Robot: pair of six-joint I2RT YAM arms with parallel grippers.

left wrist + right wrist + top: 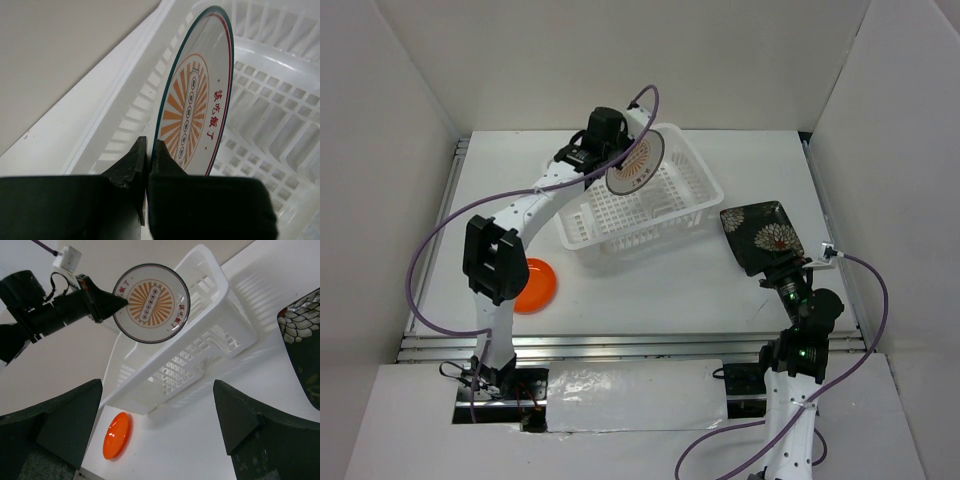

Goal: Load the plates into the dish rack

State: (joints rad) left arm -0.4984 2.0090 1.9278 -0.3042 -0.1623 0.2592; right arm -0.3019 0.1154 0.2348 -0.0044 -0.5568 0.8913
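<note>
My left gripper [610, 160] is shut on the rim of the white sunburst plate [636, 165] and holds it on edge above the middle of the white dish rack [695, 195]. In the left wrist view the plate [197, 100] rises from between my closed fingers [131, 162], with the rack [280, 125] beneath. The right wrist view shows the plate [151, 302] over the rack [210, 335]. The dark square flowered plate [762, 235] lies flat on the table at the right. The small orange plate [532, 285] lies at the near left. My right gripper [782, 275] is open and empty beside the dark plate.
White walls enclose the table on the left, back and right. A metal rail [640, 345] runs along the near edge. A purple cable [430, 250] loops from the left arm. The dark plate's edge [302, 340] shows at the right of the right wrist view, the orange plate [117, 436] low.
</note>
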